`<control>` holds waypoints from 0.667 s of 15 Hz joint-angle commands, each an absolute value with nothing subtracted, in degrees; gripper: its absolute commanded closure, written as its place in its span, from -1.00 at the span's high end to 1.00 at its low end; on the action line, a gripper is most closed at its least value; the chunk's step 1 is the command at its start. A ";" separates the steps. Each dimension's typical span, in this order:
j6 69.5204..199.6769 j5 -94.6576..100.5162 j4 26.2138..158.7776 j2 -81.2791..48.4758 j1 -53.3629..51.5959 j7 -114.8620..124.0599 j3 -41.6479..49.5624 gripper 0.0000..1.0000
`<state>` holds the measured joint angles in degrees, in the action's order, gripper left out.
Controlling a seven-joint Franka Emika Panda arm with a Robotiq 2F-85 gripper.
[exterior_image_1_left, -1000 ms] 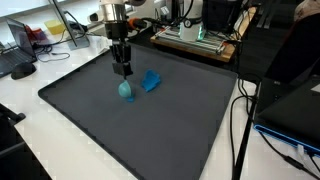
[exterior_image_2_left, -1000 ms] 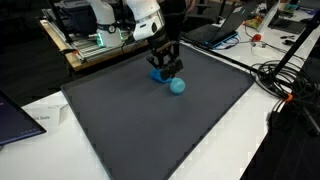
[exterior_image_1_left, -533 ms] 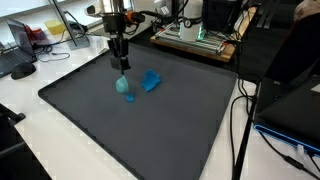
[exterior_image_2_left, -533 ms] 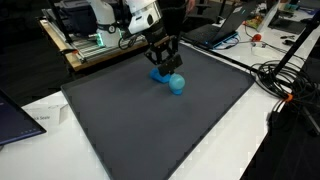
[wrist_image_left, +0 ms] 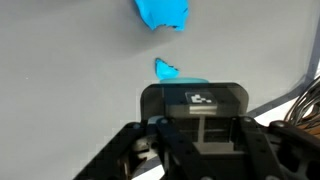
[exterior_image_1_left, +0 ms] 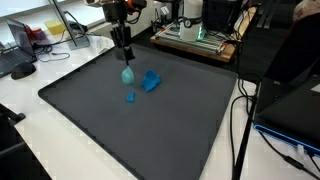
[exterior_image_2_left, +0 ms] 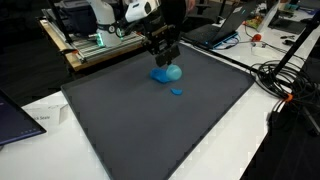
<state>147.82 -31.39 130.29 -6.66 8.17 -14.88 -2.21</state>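
My gripper [exterior_image_1_left: 126,64] hangs above the dark mat [exterior_image_1_left: 120,130], shut on a teal rounded object [exterior_image_1_left: 127,75] that is off the mat's surface. Below it a small bright blue piece [exterior_image_1_left: 130,97] lies on the mat. Just beside it sits a larger blue object [exterior_image_1_left: 151,80]. In an exterior view the gripper [exterior_image_2_left: 167,60] holds the teal object [exterior_image_2_left: 173,71] above the small piece [exterior_image_2_left: 176,91]. In the wrist view the black gripper housing [wrist_image_left: 195,110] hides the fingertips. A teal sliver [wrist_image_left: 188,79] shows above the housing, with the small piece [wrist_image_left: 166,69] and the larger blue object [wrist_image_left: 160,12] beyond.
The mat lies on a white table [exterior_image_1_left: 30,125]. Electronics and a white robot arm stand behind the mat. Cables [exterior_image_1_left: 240,120] trail along the mat's edge, and more cables [exterior_image_2_left: 285,80] lie beside it. A laptop [exterior_image_2_left: 15,115] sits at a corner.
The gripper has risen and carried the teal object up off the mat. The small blue piece now shows on the mat where the teal object stood.
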 commanded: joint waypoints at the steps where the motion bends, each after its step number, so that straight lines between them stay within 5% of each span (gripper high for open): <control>1: 143.85 -26.38 131.07 -3.11 6.33 -8.46 -0.45 -0.57; 10: 135.36 -17.64 126.31 -2.20 4.04 2.86 0.37 -0.57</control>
<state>139.50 -21.15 128.43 -3.28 5.25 -0.96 -0.64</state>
